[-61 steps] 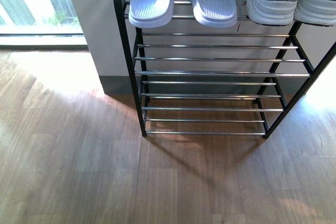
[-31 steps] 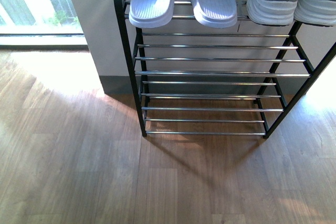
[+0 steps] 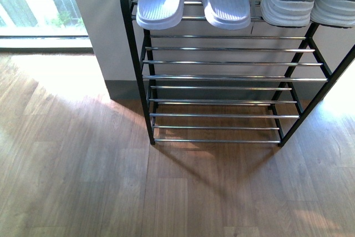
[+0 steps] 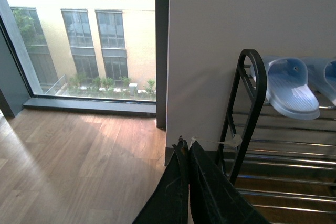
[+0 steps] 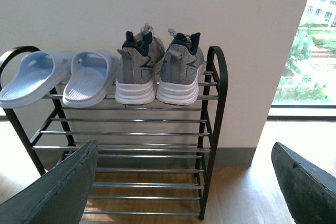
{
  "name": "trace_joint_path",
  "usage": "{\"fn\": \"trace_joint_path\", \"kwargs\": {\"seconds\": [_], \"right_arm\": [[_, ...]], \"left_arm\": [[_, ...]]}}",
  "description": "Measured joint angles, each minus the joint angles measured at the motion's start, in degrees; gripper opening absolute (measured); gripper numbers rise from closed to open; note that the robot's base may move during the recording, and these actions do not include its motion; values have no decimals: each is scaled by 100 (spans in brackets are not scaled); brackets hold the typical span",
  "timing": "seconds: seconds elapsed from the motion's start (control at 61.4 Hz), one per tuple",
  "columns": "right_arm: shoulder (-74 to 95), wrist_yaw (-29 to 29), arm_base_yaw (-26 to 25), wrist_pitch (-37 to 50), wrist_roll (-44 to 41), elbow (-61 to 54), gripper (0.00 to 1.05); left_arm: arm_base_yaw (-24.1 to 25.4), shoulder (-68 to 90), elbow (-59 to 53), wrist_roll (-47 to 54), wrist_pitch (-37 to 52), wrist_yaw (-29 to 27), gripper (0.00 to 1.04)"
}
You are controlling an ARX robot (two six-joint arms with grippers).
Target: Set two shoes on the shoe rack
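2 grey shoes (image 5: 157,74) side by side on top tier of shoe rack (image 5: 210,129), heels out, just beside 2 pale blue slippers (image 5: 63,80). Left gripper (image 4: 185,153) pressed closed, empty. Right gripper (image 5: 184,182) spread wide, empty.

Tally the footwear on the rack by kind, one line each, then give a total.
Grey sneakers: 2
Light blue slippers: 2
Total: 4, all on the top shelf of the shoe rack.
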State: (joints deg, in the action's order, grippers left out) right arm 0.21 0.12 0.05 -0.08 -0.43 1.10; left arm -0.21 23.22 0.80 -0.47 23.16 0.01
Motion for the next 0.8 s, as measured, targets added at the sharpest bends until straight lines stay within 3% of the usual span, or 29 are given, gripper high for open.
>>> {"fn": "trace_joint_path", "kwargs": {"seconds": [0.684,0.798], "right_arm": [[0,-2,0,0,0,0,96],[0,0,0,0,0,0,96]], "left_arm": [[0,-1303,0,0,-1290,0,1],[0,-2059,2,0,-2227,0,1]]}}
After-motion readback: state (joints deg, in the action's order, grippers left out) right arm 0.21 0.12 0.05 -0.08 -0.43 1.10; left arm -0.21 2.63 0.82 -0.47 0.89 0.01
